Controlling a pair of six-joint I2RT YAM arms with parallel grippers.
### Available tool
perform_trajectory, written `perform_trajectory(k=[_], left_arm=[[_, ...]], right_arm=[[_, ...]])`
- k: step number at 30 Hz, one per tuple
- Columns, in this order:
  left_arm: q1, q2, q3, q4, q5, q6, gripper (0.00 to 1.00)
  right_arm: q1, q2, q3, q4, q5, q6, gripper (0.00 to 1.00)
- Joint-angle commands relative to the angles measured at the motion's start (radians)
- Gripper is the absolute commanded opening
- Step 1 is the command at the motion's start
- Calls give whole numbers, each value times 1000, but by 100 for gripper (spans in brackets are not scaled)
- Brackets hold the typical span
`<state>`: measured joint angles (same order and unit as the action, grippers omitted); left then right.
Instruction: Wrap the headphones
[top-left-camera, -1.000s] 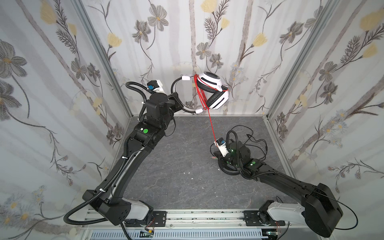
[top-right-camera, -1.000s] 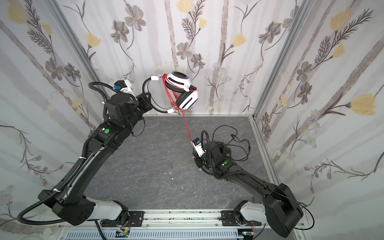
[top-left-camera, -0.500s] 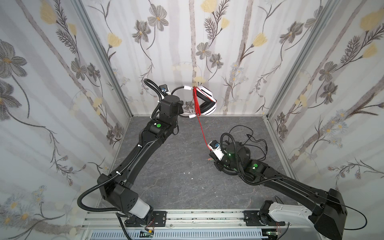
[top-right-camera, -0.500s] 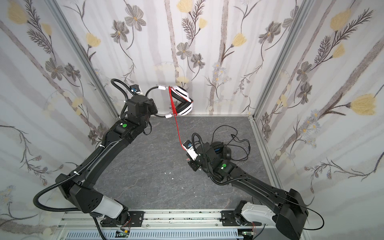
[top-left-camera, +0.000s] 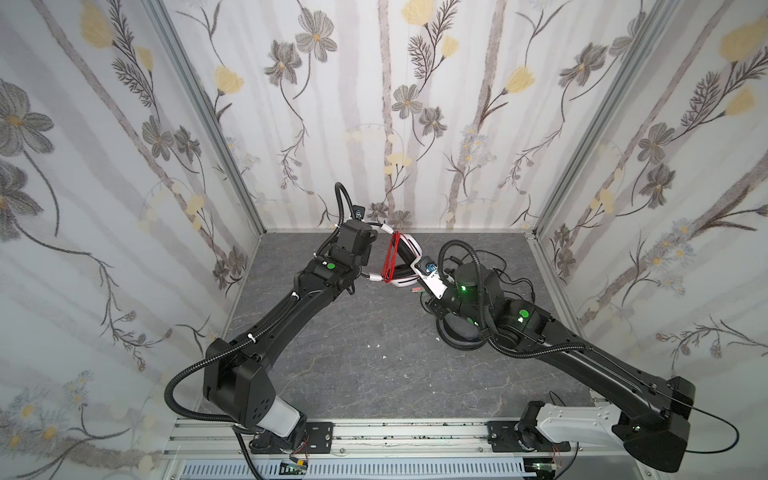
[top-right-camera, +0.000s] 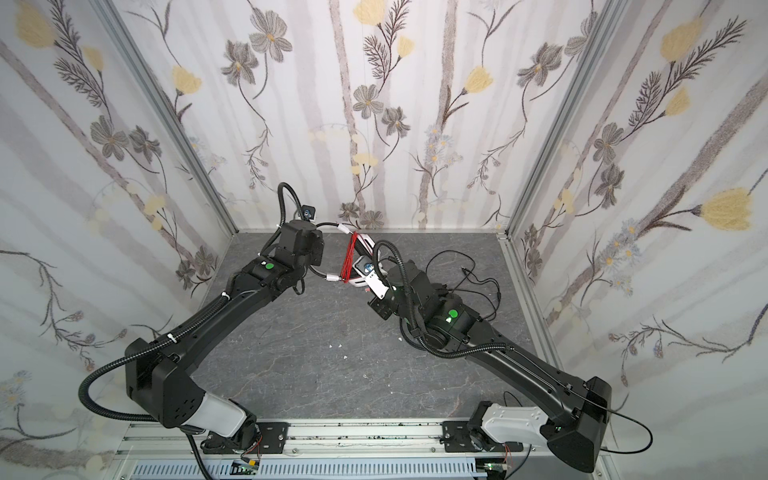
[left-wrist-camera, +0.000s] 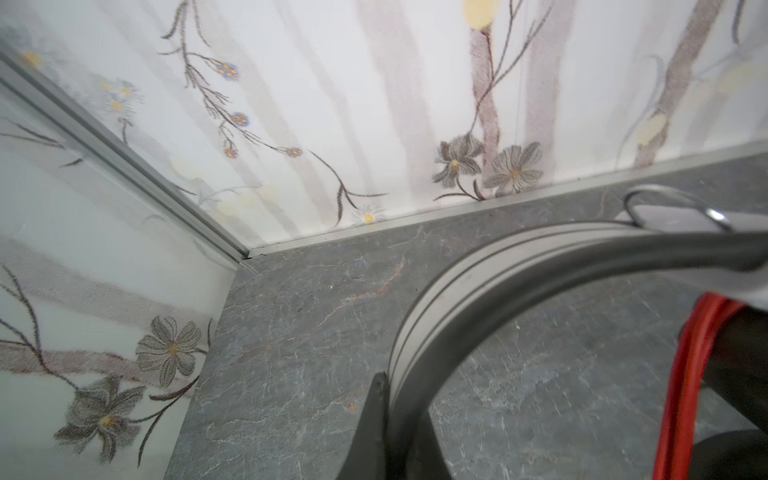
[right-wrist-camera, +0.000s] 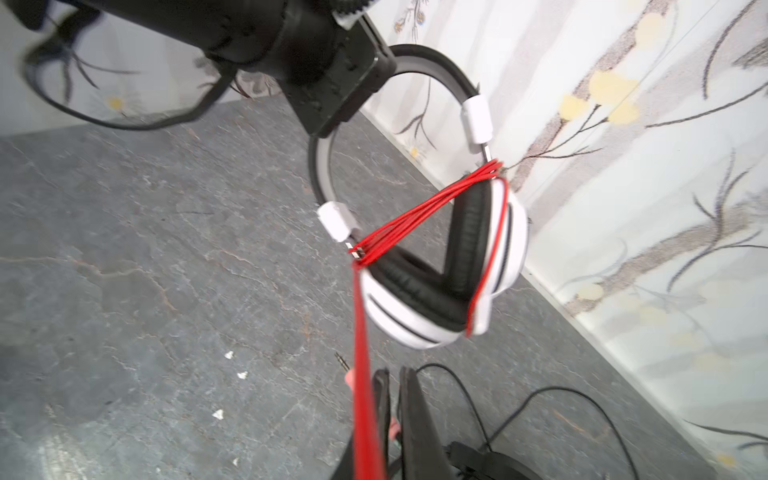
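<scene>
Right wrist view: right claw (right-wrist-camera: 395, 388) pinches the red cord (right-wrist-camera: 360, 374); left claw (left-wrist-camera: 390, 399) clamps the white headphones (right-wrist-camera: 415, 320) above a grey marbled table (right-wrist-camera: 124, 249), floral walls (right-wrist-camera: 623, 174) behind.

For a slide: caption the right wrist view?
Left gripper holds the white headset by its band; right gripper holds the red cord taut.

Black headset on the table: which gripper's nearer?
Right. The right gripper hangs close to the black headset, pinching the red cord; the left gripper is farther back, clamped on the band of the white headset.
</scene>
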<state>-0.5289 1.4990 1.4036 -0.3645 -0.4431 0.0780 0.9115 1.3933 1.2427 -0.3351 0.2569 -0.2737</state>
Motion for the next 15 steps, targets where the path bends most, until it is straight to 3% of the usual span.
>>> perform_trajectory(k=[1,8,15], left_arm=[[1,-47,-6,-82,201,56,0],[-2,-152,-32,-257,402,115,0],[-5,-198,-20,-367,509,152,0]], right_arm=[[0,39,49,-29,134,-86,0],[-4,77,72,-34,175,-119,0],[-64,78,59,-38,137,-91,0]])
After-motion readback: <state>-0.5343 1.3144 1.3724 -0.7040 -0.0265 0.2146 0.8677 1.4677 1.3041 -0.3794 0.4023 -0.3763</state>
